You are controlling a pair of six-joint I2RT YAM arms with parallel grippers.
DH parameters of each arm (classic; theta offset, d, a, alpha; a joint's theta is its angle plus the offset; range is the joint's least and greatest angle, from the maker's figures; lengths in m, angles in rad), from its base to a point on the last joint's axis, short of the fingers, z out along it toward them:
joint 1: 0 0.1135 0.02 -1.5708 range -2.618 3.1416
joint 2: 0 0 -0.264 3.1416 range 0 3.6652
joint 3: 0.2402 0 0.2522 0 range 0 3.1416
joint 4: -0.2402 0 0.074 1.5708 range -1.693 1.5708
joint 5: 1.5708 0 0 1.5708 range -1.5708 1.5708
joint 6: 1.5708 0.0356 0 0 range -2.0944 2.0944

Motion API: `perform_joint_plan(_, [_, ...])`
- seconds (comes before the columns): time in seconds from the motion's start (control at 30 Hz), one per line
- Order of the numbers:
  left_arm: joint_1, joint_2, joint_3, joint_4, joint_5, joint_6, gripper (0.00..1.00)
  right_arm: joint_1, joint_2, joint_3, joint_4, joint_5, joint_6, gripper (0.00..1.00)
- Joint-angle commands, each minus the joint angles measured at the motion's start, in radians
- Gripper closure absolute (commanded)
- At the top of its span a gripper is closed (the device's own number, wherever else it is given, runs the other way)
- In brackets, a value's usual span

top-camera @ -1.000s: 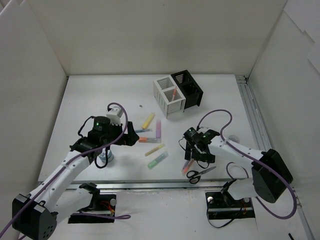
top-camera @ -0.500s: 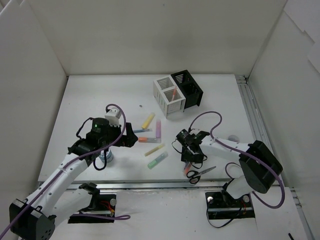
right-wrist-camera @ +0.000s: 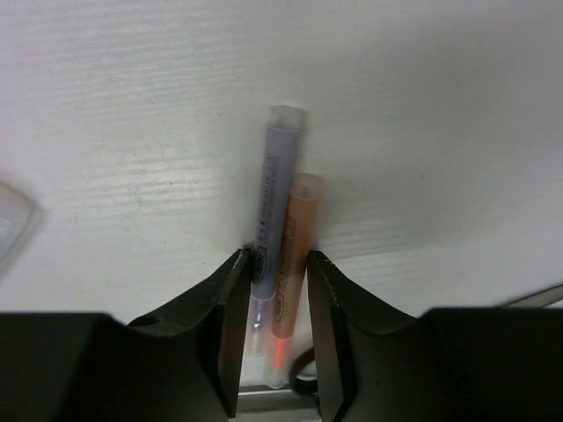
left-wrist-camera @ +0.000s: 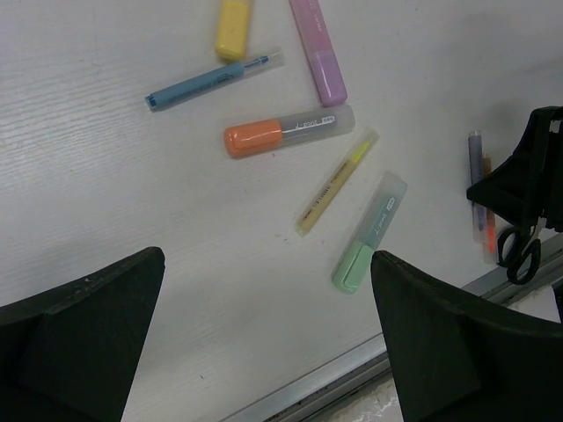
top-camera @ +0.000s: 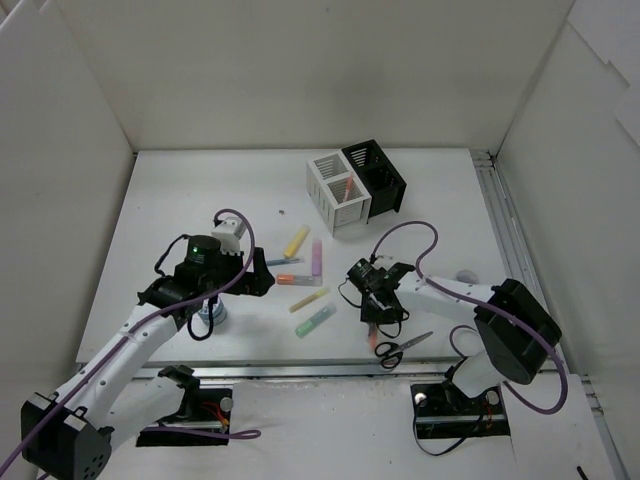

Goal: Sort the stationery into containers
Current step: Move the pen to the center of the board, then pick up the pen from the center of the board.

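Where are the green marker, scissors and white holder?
green marker (left-wrist-camera: pixel 370 231), left wrist view, mid-barrel
scissors (top-camera: pixel 404 344), top external view, near the pivot
white holder (top-camera: pixel 351 214), top external view, front slatted wall

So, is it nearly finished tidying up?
Not nearly. Only one orange pen stands in the white holder. The right fingers are pinching two thin pens that lie on the table. Six markers and the scissors are loose there too, waiting to be sorted.
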Motion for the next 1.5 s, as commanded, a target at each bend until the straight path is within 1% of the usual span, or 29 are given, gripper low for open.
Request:
perform_joint_plan(0.0, [-0.004, -0.009, 0.059, 0.025, -0.013, 0.015, 0.01, 0.008, 0.059, 0.079, 0.029, 0.079, -0.045, 0.72])
perform_joint_plan(0.13, [-0.004, -0.035, 0.054, 0.003, -0.033, 0.005, 0.01, 0.007, 0.154, 0.169, 0.058, 0.162, -0.131, 0.8])
perform_joint_plan(0.2, [-0.004, -0.053, 0.054, 0.003, -0.041, 0.002, 0.01, 0.004, 0.206, 0.202, 0.079, 0.177, -0.165, 0.8])
perform_joint_plan(0.3, [-0.004, -0.063, 0.056, -0.003, -0.043, 0.001, 0.01, 0.0, 0.242, 0.245, 0.105, 0.157, -0.241, 0.78])
perform_joint_plan(0.33, [-0.004, -0.064, 0.059, -0.004, -0.046, 0.001, 0.0, -0.001, 0.243, 0.252, 0.111, 0.154, -0.266, 0.75])
perform_joint_plan(0.37, [-0.004, -0.063, 0.059, -0.006, -0.046, -0.001, 0.01, -0.003, 0.242, 0.252, 0.112, 0.15, -0.281, 0.69])
perform_joint_plan(0.4, [-0.004, -0.063, 0.059, -0.004, -0.046, -0.002, 0.0, -0.003, 0.231, 0.252, 0.112, 0.142, -0.307, 0.6])
perform_joint_plan(0.43, [-0.004, -0.063, 0.059, -0.004, -0.047, -0.002, 0.0, -0.004, 0.22, 0.24, 0.11, 0.13, -0.312, 0.42])
perform_joint_plan(0.47, [-0.004, -0.063, 0.061, -0.004, -0.047, -0.004, 0.01, -0.003, 0.21, 0.232, 0.11, 0.119, -0.315, 0.39])
perform_joint_plan(0.6, [-0.004, -0.055, 0.062, 0.003, -0.047, -0.001, 0.0, -0.004, 0.115, 0.16, 0.112, 0.021, -0.33, 0.39])
perform_joint_plan(0.63, [-0.004, -0.054, 0.062, 0.006, -0.046, 0.001, 0.0, 0.003, 0.099, 0.124, 0.112, -0.006, -0.33, 0.4])
perform_joint_plan(0.73, [-0.004, -0.044, 0.062, 0.012, -0.043, 0.002, 0.0, 0.013, 0.059, 0.072, 0.11, -0.054, -0.343, 0.54])
perform_joint_plan(0.87, [-0.004, -0.027, 0.061, 0.016, -0.04, 0.002, 0.01, 0.03, 0.028, 0.032, 0.11, -0.1, -0.349, 0.54])
perform_joint_plan(0.93, [-0.004, -0.023, 0.061, 0.02, -0.035, 0.002, 0.0, 0.036, 0.022, 0.027, 0.112, -0.094, -0.358, 0.58])
perform_joint_plan(1.1, [-0.004, -0.017, 0.067, 0.022, -0.033, 0.007, 0.01, 0.036, 0.035, 0.039, 0.107, -0.085, -0.398, 0.58])
perform_joint_plan(1.2, [-0.004, -0.017, 0.068, 0.02, -0.035, 0.007, 0.0, 0.034, 0.033, 0.038, 0.078, -0.064, -0.395, 0.58])
perform_joint_plan(1.23, [-0.004, -0.018, 0.071, 0.02, -0.036, 0.01, 0.01, 0.036, 0.028, 0.027, 0.066, -0.059, -0.389, 0.59])
perform_joint_plan(1.27, [-0.004, -0.017, 0.071, 0.019, -0.036, 0.011, 0.01, 0.036, 0.027, 0.019, 0.064, -0.054, -0.384, 0.65])
perform_joint_plan(1.3, [-0.004, -0.015, 0.074, 0.022, -0.038, 0.012, 0.0, 0.037, 0.022, 0.01, 0.064, -0.032, -0.38, 0.72])
perform_joint_plan(1.37, [-0.004, -0.008, 0.08, 0.022, -0.036, 0.013, 0.01, 0.036, 0.025, 0.007, 0.055, -0.008, -0.372, 0.76])
perform_joint_plan(1.47, [-0.004, 0.002, 0.091, 0.019, -0.036, 0.018, 0.0, 0.036, 0.024, 0.005, 0.049, -0.019, -0.38, 0.77])
